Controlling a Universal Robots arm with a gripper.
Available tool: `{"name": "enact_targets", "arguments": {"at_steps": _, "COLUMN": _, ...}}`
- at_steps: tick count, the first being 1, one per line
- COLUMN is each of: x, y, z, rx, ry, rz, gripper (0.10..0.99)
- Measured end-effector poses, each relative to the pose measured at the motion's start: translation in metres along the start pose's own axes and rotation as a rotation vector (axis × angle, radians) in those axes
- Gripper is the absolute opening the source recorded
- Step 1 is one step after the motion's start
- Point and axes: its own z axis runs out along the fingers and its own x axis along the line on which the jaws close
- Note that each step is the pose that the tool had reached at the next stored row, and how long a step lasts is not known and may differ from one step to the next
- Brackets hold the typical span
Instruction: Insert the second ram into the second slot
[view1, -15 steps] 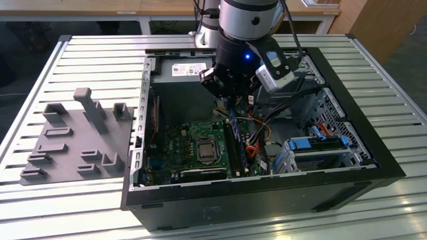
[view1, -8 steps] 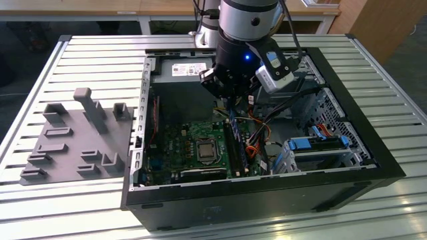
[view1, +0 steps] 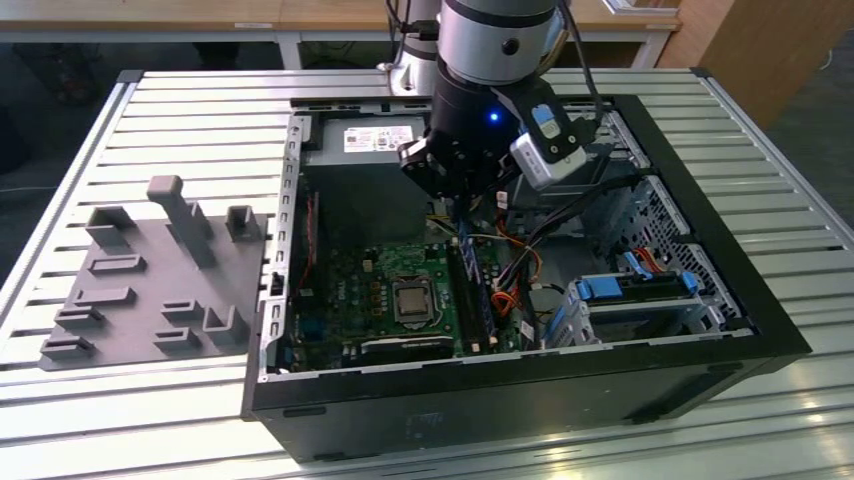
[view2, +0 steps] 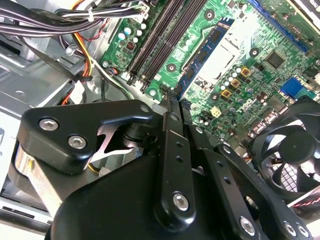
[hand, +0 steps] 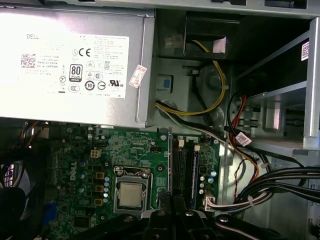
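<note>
blue second ram (view2: 205, 52) gripped in closed fingers (view2: 171, 130), long axis parallel to slots (view2: 156, 36)

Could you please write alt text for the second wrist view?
The gripper holds the second ram, a thin blue stick, over a green motherboard, near the dark memory slots and the CPU socket. A black fan and bundled cables flank the board.

You are working on a pale slatted metal table (view1: 187, 110) that spans the frame in the exterior view; an open black computer case (view1: 534, 400) sits on its slats from centre to lower right; a grey fixture plate (view1: 134, 290), with upright pegs and blocks, lies flat at middle left, just beside the case.
</note>
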Motion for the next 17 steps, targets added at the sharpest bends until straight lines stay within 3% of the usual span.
{"name": "enact_targets", "arguments": {"at_steps": 2, "x": 0.0000, "y": 0.0000, "z": 0.0005, "rx": 0.000, "ry": 0.0006, "rz": 0.000, "gripper": 0.133}}
{"name": "enact_targets", "arguments": {"at_steps": 3, "x": -0.0001, "y": -0.0001, "z": 0.0064, "rx": 0.000, "ry": 0.0006, "rz": 0.000, "gripper": 0.133}}
{"name": "enact_targets", "arguments": {"at_steps": 7, "x": -0.0002, "y": -0.0003, "z": 0.0110, "rx": 0.000, "ry": 0.0007, "rz": 0.000, "gripper": 0.133}}
{"name": "enact_targets", "arguments": {"at_steps": 17, "x": -0.0002, "y": -0.0003, "z": 0.0137, "rx": 0.000, "ry": 0.0007, "rz": 0.001, "gripper": 0.133}}
